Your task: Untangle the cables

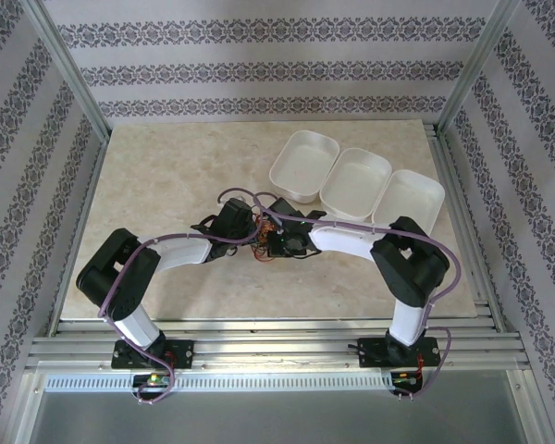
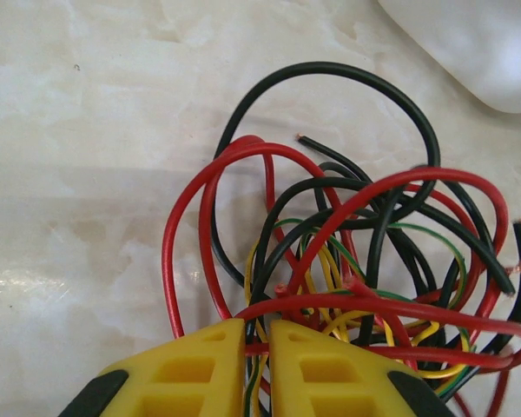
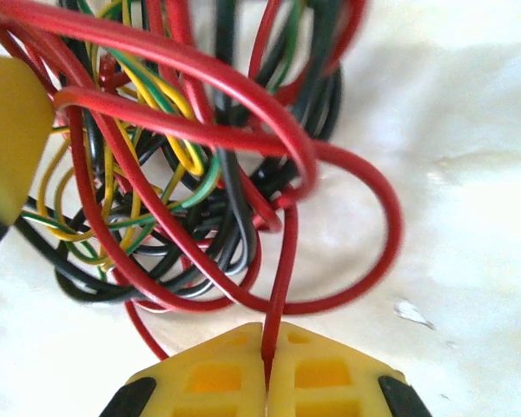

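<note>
The cables [image 1: 263, 237] lie in one tangled heap on the table's middle, between both grippers. In the left wrist view, red loops [image 2: 168, 252], a black loop [image 2: 330, 68] and thin yellow-green strands [image 2: 328, 276] cross over each other. My left gripper [image 2: 257, 347] is closing at the heap's edge, with yellow-green and black strands lying loosely in the narrow gap between its yellow fingers [image 2: 200, 365]. My right gripper [image 3: 266, 356] is shut on a red cable [image 3: 282, 261] that runs straight up into the tangle. The black cable [image 3: 234, 234] and the yellow cable [image 3: 184, 102] lie beneath red loops.
Three white trays [image 1: 303, 165] [image 1: 355, 183] [image 1: 409, 199] stand in a row behind and to the right of the tangle; one corner [image 2: 478, 43] is close to the cables. A yellow finger of the left gripper [image 3: 9, 130] sits left of the heap. Bare marble table [image 1: 166, 176] lies to the left.
</note>
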